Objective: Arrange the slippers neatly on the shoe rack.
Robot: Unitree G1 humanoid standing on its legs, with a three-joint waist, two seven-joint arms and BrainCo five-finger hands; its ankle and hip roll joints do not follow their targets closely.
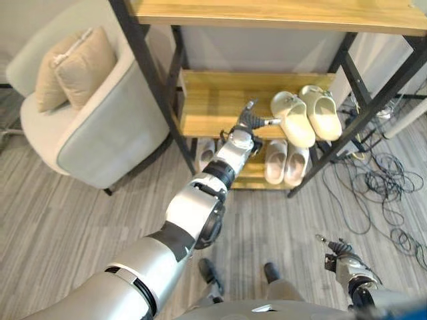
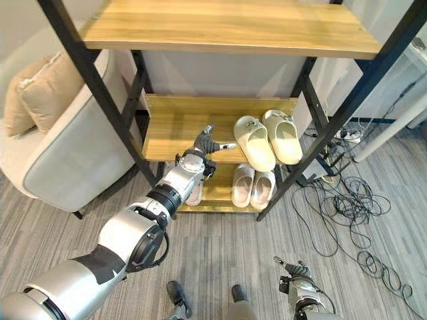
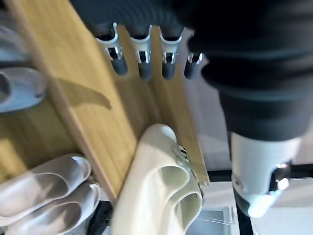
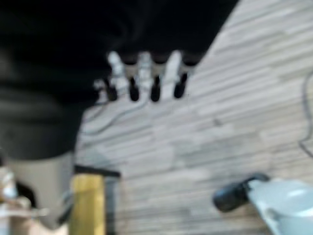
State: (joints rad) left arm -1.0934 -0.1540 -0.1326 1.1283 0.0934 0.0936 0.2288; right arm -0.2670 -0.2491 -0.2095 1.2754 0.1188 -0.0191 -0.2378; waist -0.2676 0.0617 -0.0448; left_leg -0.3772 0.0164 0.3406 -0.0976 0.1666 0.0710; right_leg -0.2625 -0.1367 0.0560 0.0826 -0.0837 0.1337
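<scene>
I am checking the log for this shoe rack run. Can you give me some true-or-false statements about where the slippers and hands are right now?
1. A cream pair of slippers lies on the middle shelf. True.
2. The left hand grips one cream slipper. False: its fingers are straight, beside the pair, holding nothing.
3. A white pair lies on the bottom shelf. True.
4. The right hand rests on the top shelf. False: it hangs low over the floor.
5. The armchair stands on the robot's right of the rack. False: it is on the left.
</scene>
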